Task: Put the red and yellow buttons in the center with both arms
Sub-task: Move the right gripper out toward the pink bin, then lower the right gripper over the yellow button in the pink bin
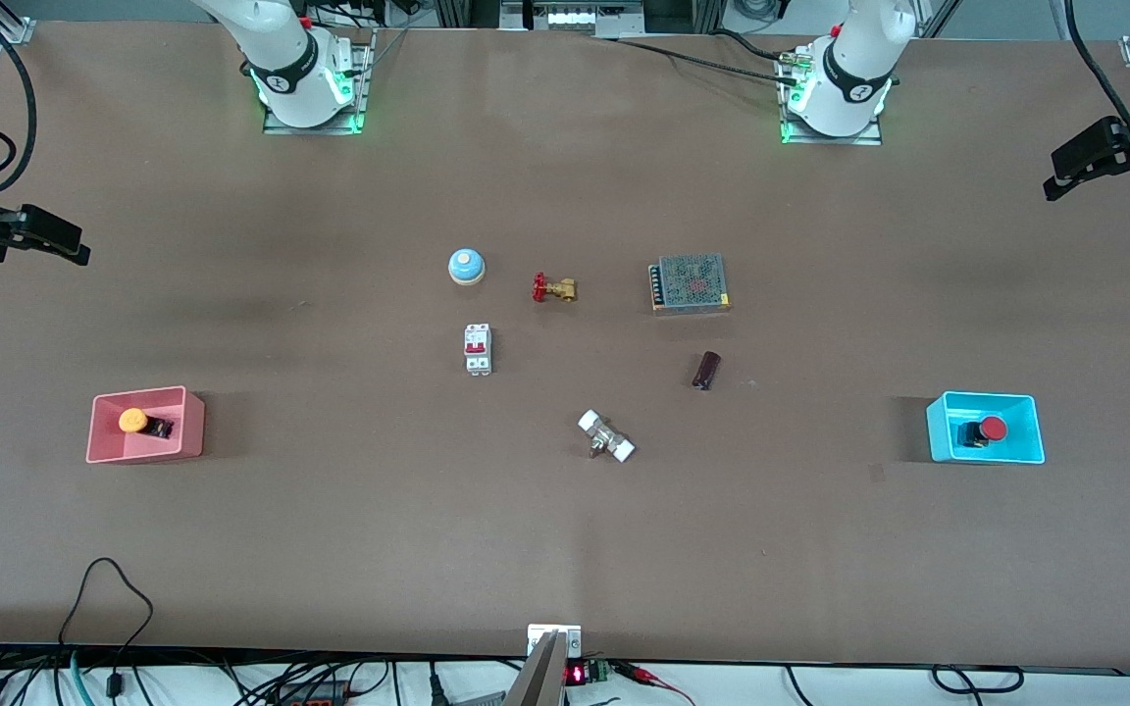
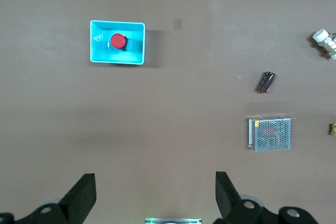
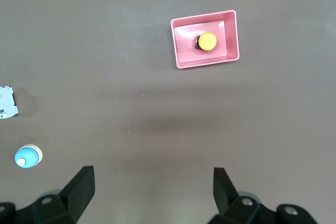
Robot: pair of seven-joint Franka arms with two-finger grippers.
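The red button (image 1: 992,428) lies in the cyan bin (image 1: 938,431) at the left arm's end of the table. It also shows in the left wrist view (image 2: 117,40), in that bin (image 2: 116,60). The yellow-orange button (image 1: 132,421) lies in the pink bin (image 1: 194,424) at the right arm's end and shows in the right wrist view (image 3: 208,41). My left gripper (image 1: 1055,181) (image 2: 156,182) is open and empty, high over the table's edge. My right gripper (image 1: 75,245) (image 3: 153,179) is open and empty, high over its own end. The center (image 1: 585,363) is bare brown table.
Around the center lie a blue-and-white bell (image 1: 466,266), a brass valve with a red handle (image 1: 553,288), a mesh-topped power supply (image 1: 690,283), a white breaker (image 1: 478,348), a small dark cylinder (image 1: 707,370) and a metal fitting with white ends (image 1: 606,437).
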